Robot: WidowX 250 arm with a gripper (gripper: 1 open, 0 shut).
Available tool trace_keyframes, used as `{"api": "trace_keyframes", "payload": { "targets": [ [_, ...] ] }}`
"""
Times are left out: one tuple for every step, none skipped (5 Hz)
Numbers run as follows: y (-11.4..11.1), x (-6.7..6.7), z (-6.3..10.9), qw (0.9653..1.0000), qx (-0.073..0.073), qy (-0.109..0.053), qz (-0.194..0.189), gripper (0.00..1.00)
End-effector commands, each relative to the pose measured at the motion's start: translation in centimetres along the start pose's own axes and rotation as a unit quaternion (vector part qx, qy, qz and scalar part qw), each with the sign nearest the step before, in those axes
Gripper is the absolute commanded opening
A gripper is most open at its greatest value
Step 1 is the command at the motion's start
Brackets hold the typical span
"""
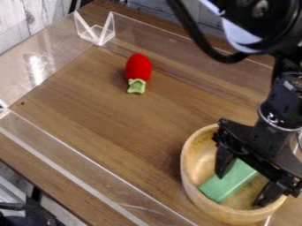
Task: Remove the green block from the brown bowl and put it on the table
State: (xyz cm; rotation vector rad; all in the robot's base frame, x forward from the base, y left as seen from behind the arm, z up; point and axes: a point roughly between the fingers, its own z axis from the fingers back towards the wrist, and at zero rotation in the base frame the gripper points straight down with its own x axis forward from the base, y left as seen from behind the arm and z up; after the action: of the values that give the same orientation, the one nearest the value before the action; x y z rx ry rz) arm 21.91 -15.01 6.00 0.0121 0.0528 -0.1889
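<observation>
Brown wood-grain tabletop (94,110), black pincer (248,169) spread wide over a round light-brown wooden bowl (199,187).
Flat light-green rectangular block (227,184) lies tilted inside the bowl, between the fingers; whether they touch it, I cannot tell. Red pepper-like toy with green stem (138,71) rests well apart on the wood.

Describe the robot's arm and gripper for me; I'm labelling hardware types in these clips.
The arm shows rounded white and black segments with a dark cable beside them. The gripper is black, bulky and angular, with dark, jointed-looking fingers and small round fittings.
</observation>
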Motion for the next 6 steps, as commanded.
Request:
{"api": "trace_keyframes", "payload": {
  "targets": [
    [-0.7, 0.3, 1.3, 0.9986, -0.003, -0.037, -0.038, 1.0],
    [-0.7, 0.2, 1.3, 0.9961, 0.004, -0.047, -0.075, 1.0],
    [-0.7, 0.3, 0.8, 0.9961, 0.004, -0.058, -0.066, 1.0],
    [-0.8, 0.3, 0.6, 0.9962, 0.004, -0.069, -0.054, 1.0],
    [0.0, 0.3, 1.1, 0.9957, 0.006, -0.079, -0.048, 1.0],
    [0.7, 0.5, 1.4, 0.9949, 0.007, -0.091, -0.043, 1.0]
  ]
}}
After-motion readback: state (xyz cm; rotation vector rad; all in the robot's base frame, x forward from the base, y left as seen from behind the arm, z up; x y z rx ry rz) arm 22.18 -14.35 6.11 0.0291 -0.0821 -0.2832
